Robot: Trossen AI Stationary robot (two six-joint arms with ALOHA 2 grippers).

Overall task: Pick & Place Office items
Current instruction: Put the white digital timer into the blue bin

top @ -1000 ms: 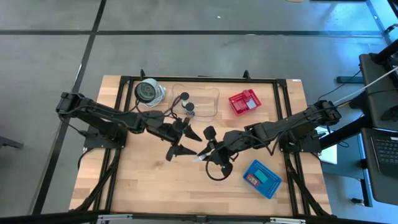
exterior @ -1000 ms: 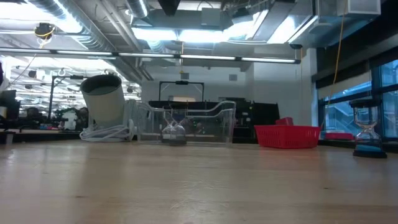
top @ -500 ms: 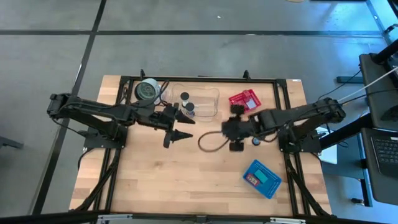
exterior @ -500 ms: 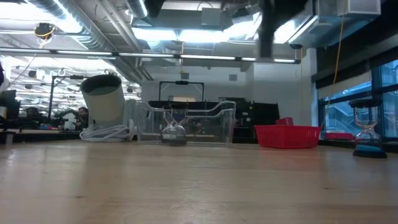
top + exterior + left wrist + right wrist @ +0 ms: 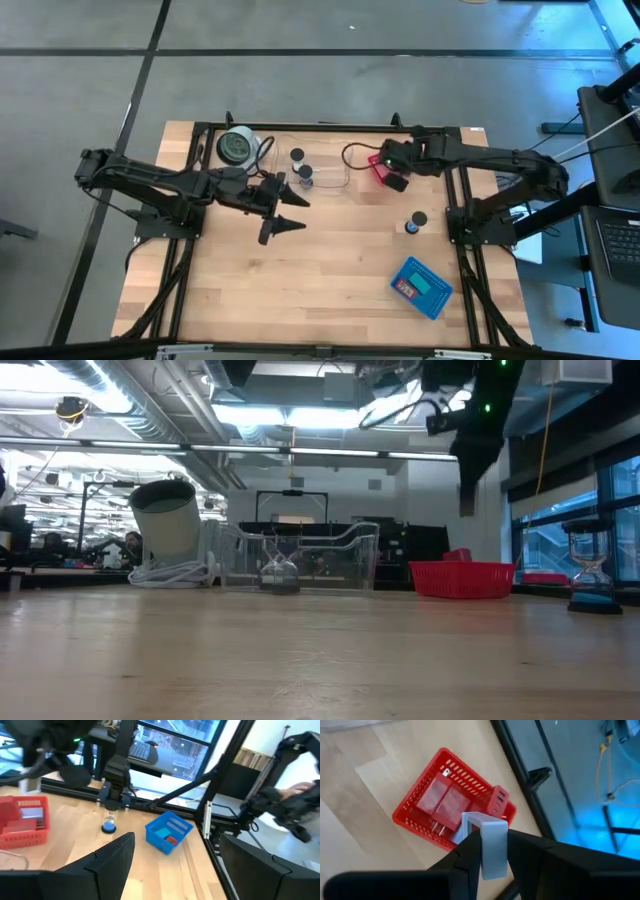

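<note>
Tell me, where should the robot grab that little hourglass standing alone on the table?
Probably from straight above: the hourglass stands upright with bare table around it, so fingers could drop either side and close on its narrow waist, between the wider end caps. The right gripper is nearest, but it holds a pale block over the red basket; the left gripper is open.
</note>
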